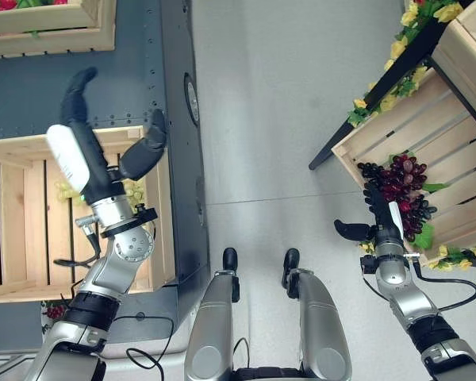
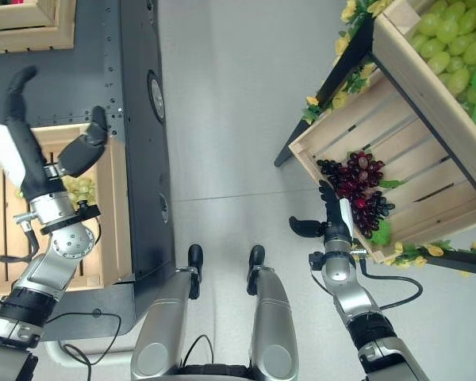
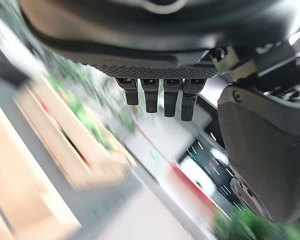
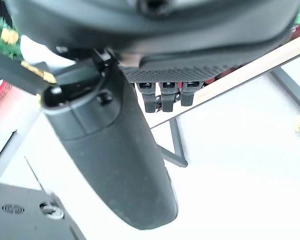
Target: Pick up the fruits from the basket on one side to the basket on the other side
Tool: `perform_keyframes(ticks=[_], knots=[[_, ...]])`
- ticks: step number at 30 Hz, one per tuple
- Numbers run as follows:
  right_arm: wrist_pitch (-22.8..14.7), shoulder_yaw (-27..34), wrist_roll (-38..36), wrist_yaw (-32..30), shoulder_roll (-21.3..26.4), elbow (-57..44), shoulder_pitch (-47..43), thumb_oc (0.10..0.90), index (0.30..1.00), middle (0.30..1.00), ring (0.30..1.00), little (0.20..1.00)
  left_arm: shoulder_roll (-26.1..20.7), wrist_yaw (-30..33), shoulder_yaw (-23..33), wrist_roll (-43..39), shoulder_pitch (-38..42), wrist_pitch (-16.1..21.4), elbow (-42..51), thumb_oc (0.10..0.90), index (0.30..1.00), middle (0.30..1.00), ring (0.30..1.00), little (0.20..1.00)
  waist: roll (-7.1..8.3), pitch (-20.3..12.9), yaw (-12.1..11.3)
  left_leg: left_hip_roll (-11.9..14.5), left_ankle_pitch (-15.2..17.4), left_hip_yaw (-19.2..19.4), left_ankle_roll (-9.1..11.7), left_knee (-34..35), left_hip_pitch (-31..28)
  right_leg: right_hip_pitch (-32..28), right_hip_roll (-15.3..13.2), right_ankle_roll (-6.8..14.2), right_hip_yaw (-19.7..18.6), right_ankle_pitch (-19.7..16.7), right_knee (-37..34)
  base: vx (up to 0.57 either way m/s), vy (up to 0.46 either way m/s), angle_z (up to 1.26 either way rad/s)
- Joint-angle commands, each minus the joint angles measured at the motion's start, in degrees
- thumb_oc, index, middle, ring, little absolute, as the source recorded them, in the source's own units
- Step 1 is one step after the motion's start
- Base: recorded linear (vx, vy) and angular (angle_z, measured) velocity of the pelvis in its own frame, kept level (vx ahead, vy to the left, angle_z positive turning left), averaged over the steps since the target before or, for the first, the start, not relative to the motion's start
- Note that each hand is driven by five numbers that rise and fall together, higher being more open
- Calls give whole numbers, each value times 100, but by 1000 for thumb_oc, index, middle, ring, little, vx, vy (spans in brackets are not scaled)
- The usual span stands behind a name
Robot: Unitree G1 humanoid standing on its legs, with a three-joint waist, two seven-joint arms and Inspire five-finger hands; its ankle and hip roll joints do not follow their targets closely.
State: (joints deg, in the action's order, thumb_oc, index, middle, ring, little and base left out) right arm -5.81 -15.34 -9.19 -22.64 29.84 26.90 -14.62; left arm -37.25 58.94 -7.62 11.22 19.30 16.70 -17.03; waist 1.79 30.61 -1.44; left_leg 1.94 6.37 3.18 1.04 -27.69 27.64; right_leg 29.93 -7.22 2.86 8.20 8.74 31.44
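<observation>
Clearly the right hand [image 1: 381, 222] should reach further over the crate [image 1: 428, 127] rim and settle its straight, spread fingers round the dark grape bunch [image 1: 401, 190] before closing (grabbing single berries would likely slip). The bunch lies in the right-side crate, just past the fingertips. The left hand [image 1: 91, 151] hangs spread above the left crate [image 1: 16, 206], holding nothing, green grapes [image 1: 131, 190] beneath it.

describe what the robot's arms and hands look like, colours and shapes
Both arms are silver-grey metal with rounded joint housings and black cuffs lower down. Each ends in a dark hand: the left hand has a white cover along one side, the right hand a thinner white strip. The finger pads look textured black.
</observation>
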Motion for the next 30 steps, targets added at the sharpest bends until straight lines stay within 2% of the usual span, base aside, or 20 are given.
perform_keyframes(ticks=[1, 5, 6, 8, 11, 13, 15, 16, 21, 26, 30], knots=[[-373, -8, 216, -104, 232, -301, -259, 800, 900, 900, 900, 900, -373, 417, 404, 489, 299, 160, -99, 800, 900, 900, 900, 900, -63, -82, -7, -456, 440, 328, -273, -5, -247, -308, 175, -238, 374, 28, -203, -16, 26, 8], [-370, -158, 124, 171, 438, -59, -511, 800, 900, 900, 900, 900, -965, 69, 106, 552, 719, -266, -1369, 800, 900, 900, 900, 900, -100, -82, 20, -398, 337, 343, -219, 34, -202, -291, 152, -261, 406, 30, -243, -17, 43, 6], [-378, -160, 135, 195, 450, -42, -520, 800, 900, 900, 900, 900, -1007, 81, 81, 544, 735, -267, -1448, 800, 900, 900, 900, 900, -105, -82, 22, -396, 331, 342, -214, 36, -197, -288, 153, -261, 406, 30, -247, -6, 64, 4], [-389, -210, 221, 341, 561, -98, -563, 800, 900, 900, 900, 900, -1222, 21, 41, 583, 822, -638, -1892, 800, 900, 900, 900, 900, -137, -82, 48, -378, 271, 370, -208, 66, -138, -232, 165, -262, 389, -2, -294, -29, 73, 2], [-416, -270, 208, 470, 680, -158, -625, 800, 900, 900, 900, 900, -1462, 27, -12, 502, 863, -702, -2427, 800, 900, 900, 900, 900, -154, -82, 59, -357, 251, 416, -187, 5, -8, -118, 167, -270, 408, -2, -252, -42, 59, 2], [-370, -342, 270, 538, 751, -223, -655, 800, 900, 900, 900, 900, -1609, -212, -12, 514, 919, -978, -2776, 800, 900, 900, 900, 900, -145, -82, 72, -326, 262, 450, -175, -66, 98, -21, 157, -275, 430, 27, -184, -28, 53, 0], [-348, -417, 292, 570, 830, -184, -727, 800, 900, 900, 900, 900, -1703, -382, -67, 686, 957, -995, -3060, 800, 900, 900, 900, 900, -142, -82, 76, -309, 265, 459, -164, -108, 189, 59, 149, -286, 439, 47, -139, -33, 57, 6], [-319, -469, 287, 631, 950, -146, -778, 800, 900, 900, 900, 900, -1754, -535, -213, 1117, 967, -1159, -3208, 800, 900, 900, 900, 900, -145, -82, 76, -302, 276, 471, -158, -127, 230, 91, 143, -286, 440, 67, -117, -38, 90, 10], [-334, -526, 226, 820, 1304, -17, -893, 800, 900, 900, 900, 900, -2023, -889, -607, 1715, 1110, -1082, -3424, 800, 900, 900, 900, 900, -163, -82, 80, -267, 287, 530, -180, -206, 443, 307, 128, -288, 433, 77, -19, -30, 86, 9], [-528, -598, 216, 985, 1579, 238, -1066, 800, 900, 900, 900, 900, -2306, -1156, -1293, 2509, 1453, -916, -3510, 800, 900, 900, 900, 900, -177, -82, 68, -245, 309, 566, -219, -285, 677, 545, 107, -255, 424, 53, 73, -37, 85, 4], [-609, -640, 161, 1061, 1677, 311, -1175, 800, 900, 900, 900, 900, -2454, -1262, -1816, 2826, 1691, -908, -3680, 800, 900, 900, 900, 900, -197, -82, 72, -238, 364, 594, -256, -392, 852, 719, 87, -246, 421, 91, 225, -35, 68, 2]])
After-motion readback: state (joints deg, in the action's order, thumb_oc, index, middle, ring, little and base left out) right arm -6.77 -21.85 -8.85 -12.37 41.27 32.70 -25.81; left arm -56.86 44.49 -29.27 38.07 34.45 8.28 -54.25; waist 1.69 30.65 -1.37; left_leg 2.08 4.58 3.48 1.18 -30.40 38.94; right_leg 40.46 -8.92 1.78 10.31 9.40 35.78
